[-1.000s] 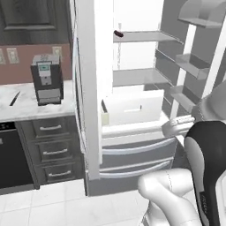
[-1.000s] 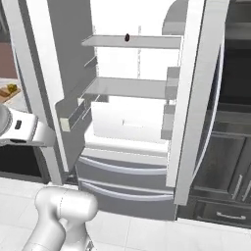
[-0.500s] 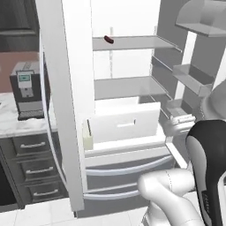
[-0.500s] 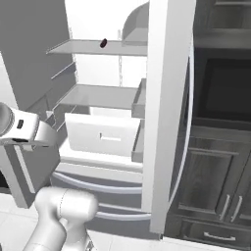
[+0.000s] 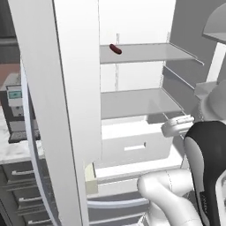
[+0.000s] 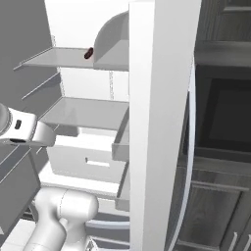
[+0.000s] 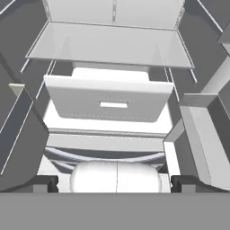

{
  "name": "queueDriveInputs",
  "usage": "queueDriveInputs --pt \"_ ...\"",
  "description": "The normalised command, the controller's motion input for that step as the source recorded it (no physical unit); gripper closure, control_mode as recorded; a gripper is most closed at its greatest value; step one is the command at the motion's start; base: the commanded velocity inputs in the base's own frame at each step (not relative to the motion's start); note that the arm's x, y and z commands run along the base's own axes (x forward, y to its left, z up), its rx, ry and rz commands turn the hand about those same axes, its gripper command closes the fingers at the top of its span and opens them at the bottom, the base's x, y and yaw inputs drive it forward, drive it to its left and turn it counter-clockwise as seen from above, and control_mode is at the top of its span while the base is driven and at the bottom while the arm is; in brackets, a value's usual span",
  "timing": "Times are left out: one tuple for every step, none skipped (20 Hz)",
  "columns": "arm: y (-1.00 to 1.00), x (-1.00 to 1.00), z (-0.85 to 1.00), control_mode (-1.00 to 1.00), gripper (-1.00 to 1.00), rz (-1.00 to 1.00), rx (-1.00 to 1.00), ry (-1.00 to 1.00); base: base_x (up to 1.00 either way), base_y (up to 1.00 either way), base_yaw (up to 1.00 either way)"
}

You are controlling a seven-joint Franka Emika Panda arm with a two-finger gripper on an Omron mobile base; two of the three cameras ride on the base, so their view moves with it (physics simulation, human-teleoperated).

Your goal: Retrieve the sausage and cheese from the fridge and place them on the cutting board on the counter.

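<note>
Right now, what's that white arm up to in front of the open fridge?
The arm is facing the open fridge, about to fetch food. Its gripper is open and empty, pointed at the white drawer under the lower shelf. The sausage lies untouched on the top shelf, above where the hand is aimed. Nothing has been picked up yet. To the left, a coffee machine stands on the counter.

Base driven closer to fridge (image 5: 132,110), view shifted
</note>
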Motion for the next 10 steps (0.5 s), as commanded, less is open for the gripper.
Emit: queueDriveInputs --pt "0.0 0.0 0.0 1.0 -1.0 0.0 0.0 0.0 0.84 -0.29 0.0" --pt "0.0 0.0 0.0 1.0 -1.0 0.0 0.0 0.0 0.84 -0.21 0.0" --pt "0.0 0.0 0.0 1.0 -1.0 0.0 0.0 0.0 0.82 -0.14 0.0" --pt "0.0 0.0 0.0 1.0 -1.0 0.0 0.0 0.0 0.84 -0.08 0.0" --pt "0.0 0.0 0.0 1.0 -1.0 0.0 0.0 0.0 0.82 -0.12 0.0" --pt "0.0 0.0 0.0 1.0 -1.0 0.0 0.0 0.0 0.79 -0.14 0.0" --pt "0.0 0.0 0.0 1.0 -1.0 0.0 0.0 0.0 0.82 -0.14 0.0" --pt "0.0 0.0 0.0 1.0 -1.0 0.0 0.0 0.0 0.78 -0.14 0.0" --pt "0.0 0.0 0.0 1.0 -1.0 0.0 0.0 0.0 0.74 -0.1 0.0" --pt "0.0 0.0 0.0 1.0 -1.0 0.0 0.0 0.0 0.72 -0.04 0.0"
